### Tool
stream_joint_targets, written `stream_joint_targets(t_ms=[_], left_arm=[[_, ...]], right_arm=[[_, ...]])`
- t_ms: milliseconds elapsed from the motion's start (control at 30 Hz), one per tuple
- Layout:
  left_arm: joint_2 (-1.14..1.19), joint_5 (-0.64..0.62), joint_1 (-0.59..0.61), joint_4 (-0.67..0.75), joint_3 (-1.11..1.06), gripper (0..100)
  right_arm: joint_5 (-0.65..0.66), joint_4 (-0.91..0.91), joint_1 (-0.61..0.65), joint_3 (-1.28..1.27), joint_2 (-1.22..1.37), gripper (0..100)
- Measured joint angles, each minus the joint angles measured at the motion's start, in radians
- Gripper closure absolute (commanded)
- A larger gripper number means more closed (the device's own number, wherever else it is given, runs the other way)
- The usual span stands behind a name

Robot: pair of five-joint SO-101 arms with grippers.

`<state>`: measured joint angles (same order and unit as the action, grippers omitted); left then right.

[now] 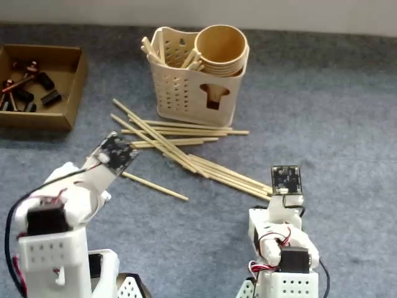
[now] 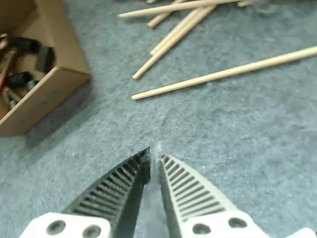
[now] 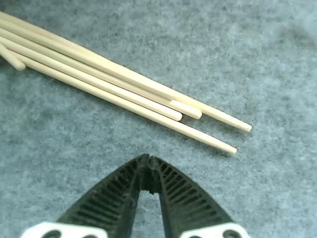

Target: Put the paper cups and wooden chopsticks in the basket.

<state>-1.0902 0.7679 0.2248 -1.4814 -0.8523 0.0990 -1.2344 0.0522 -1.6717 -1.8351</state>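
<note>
A cream slotted basket (image 1: 186,93) stands on the grey carpet with stacked paper cups (image 1: 222,46) and a few chopsticks (image 1: 155,48) inside it. Several loose wooden chopsticks (image 1: 180,146) lie fanned out in front of the basket. My left gripper (image 2: 154,157) is slightly open and empty, raised over bare carpet, a short way from a single chopstick (image 2: 223,74). My right gripper (image 3: 148,159) is shut and empty, just short of the tips of a chopstick bundle (image 3: 124,89).
A brown cardboard box (image 1: 68,93) holding dark small parts sits at the left, its corner (image 2: 49,91) close to my left gripper. Open carpet lies to the right of the basket and between the two arms.
</note>
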Motion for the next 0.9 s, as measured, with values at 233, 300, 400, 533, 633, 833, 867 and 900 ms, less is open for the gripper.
stream_joint_targets(t_ms=[233,300,400,533,633,833,867,900], left_arm=[[0.282,0.181,-0.153,-0.003,0.095,91],[0.348,0.229,-0.19,-0.003,0.117,91],[0.45,0.285,-0.247,-0.003,0.138,90],[0.569,0.315,-0.341,-0.002,0.146,87],[0.634,0.334,-0.407,-0.002,0.155,87],[0.74,0.379,-0.486,0.008,0.192,87],[0.763,0.381,-0.493,0.023,0.199,87],[0.787,0.381,-0.497,0.04,0.206,87]], right_arm=[[0.0,0.0,0.0,0.0,0.0,99.3],[0.0,0.0,0.0,0.0,0.0,99.3],[0.0,0.0,0.0,0.0,0.0,99.3],[0.0,0.0,0.0,0.0,0.0,99.3],[0.0,0.0,0.0,0.0,0.0,99.3],[0.0,0.0,0.0,0.0,0.0,99.3],[0.0,0.0,0.0,0.0,0.0,99.3],[0.0,0.0,0.0,0.0,0.0,99.3]])
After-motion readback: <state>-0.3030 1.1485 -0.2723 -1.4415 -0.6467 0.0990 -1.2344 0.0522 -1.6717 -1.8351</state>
